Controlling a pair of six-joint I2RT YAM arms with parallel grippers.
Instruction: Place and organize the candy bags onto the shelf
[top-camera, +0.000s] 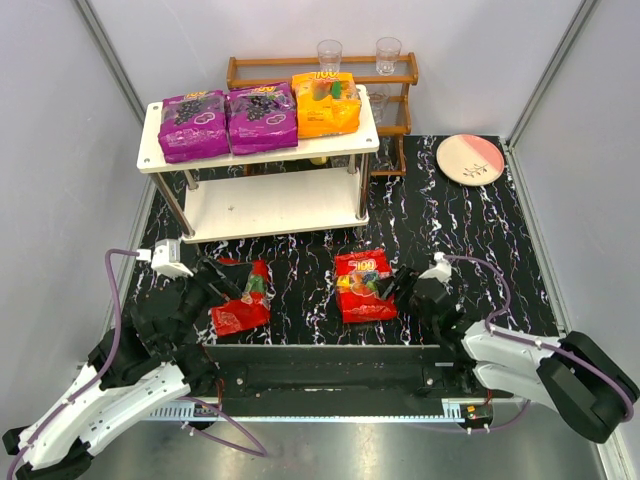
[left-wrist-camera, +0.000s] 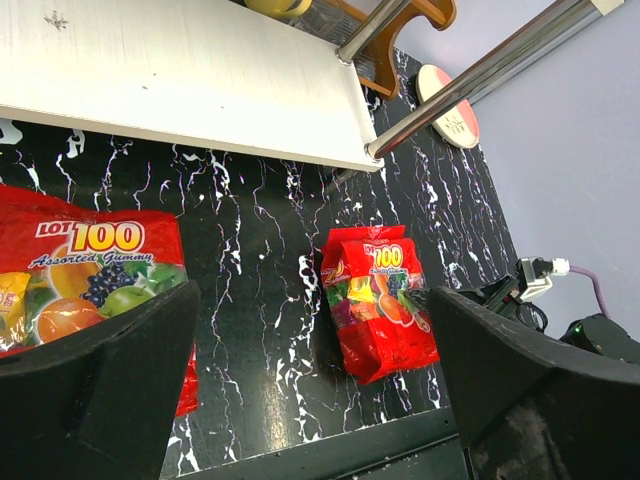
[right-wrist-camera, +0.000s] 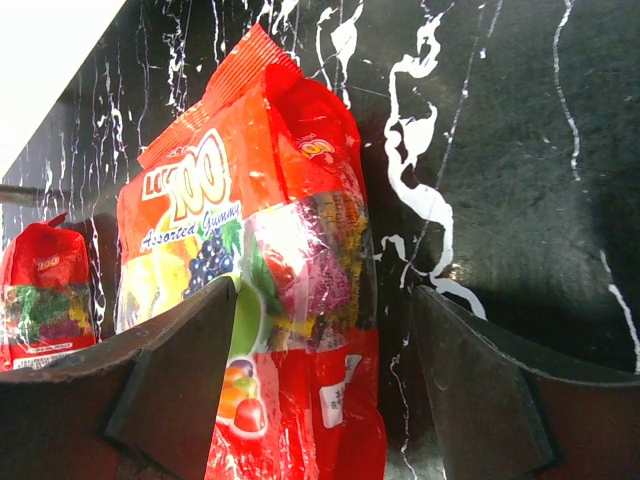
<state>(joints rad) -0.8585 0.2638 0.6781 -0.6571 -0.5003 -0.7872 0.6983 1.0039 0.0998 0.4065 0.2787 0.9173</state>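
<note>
Shelf (top-camera: 270, 205) top tier carries two purple bags (top-camera: 193, 125) and the orange bag (top-camera: 326, 103). We note both red bags on the black table (top-camera: 470, 240): left red bag (top-camera: 241, 300) just beside the wide-open left gripper (left-wrist-camera: 312, 310), right red bag (top-camera: 364, 285) partly between the right gripper's (right-wrist-camera: 322, 290) parted jaws.

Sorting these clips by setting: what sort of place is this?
Probably a lab test cell staged as a shop: plain grey walls, marbled black mat, white shelf holding candy bags.
</note>
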